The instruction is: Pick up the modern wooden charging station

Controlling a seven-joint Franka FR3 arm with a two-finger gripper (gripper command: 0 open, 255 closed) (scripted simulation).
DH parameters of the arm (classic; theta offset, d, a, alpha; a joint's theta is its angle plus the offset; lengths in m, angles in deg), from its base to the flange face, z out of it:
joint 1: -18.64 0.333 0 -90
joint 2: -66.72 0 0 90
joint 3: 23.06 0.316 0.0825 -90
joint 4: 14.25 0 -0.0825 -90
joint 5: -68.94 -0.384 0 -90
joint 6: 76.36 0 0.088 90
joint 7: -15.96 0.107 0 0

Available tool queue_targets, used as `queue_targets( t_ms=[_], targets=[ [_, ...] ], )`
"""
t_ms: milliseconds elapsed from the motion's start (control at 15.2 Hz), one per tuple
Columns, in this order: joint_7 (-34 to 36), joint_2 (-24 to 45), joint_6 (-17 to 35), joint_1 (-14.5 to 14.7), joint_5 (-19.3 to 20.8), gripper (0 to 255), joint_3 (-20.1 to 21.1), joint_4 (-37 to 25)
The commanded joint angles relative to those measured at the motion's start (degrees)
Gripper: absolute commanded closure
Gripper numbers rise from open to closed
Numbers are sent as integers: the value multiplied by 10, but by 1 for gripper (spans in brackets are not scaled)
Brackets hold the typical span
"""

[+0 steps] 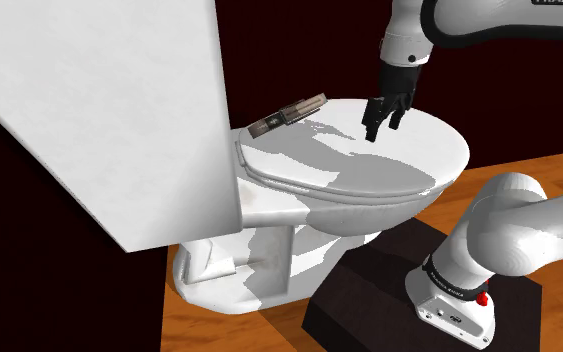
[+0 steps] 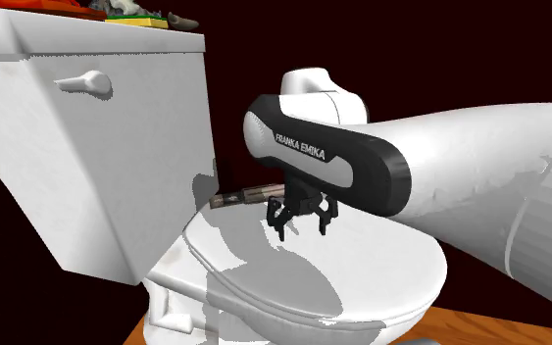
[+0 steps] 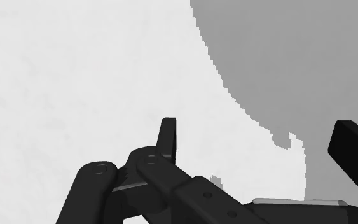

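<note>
The charging station (image 1: 287, 113) is a slim brown and grey bar. It lies at the back of the white toilet lid (image 1: 369, 165), close to the tank. The second exterior view has the charging station (image 2: 249, 194) poking out from behind the arm, just past the gripper. My black gripper (image 1: 381, 128) hangs open a little above the lid, off to the shoulder view's right of the bar and not touching it. Seen from the wrist, the gripper (image 3: 260, 146) has its fingers (image 3: 168, 137) apart over bare white lid, with nothing between them.
The tall white tank (image 1: 99, 110) rises at the shoulder view's left, with a flush lever (image 2: 85, 82) and several small items (image 2: 136, 14) on top. The dark stand (image 1: 369, 290) sits on a wooden floor (image 1: 209, 325) beside the toilet base. Behind everything is a black area.
</note>
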Motion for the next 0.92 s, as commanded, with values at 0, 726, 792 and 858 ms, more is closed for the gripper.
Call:
queue_targets(
  t_ms=[0, 726, 792, 858],
  targets=[
    [0, 0, 0, 0, 0, 0, 0, 0],
    [398, 168, 154, -77, -92, 0, 129, -92],
    [433, 186, 166, -85, -93, 0, 138, -105],
    [468, 203, 177, -94, -92, 0, 147, -119]
  ],
)
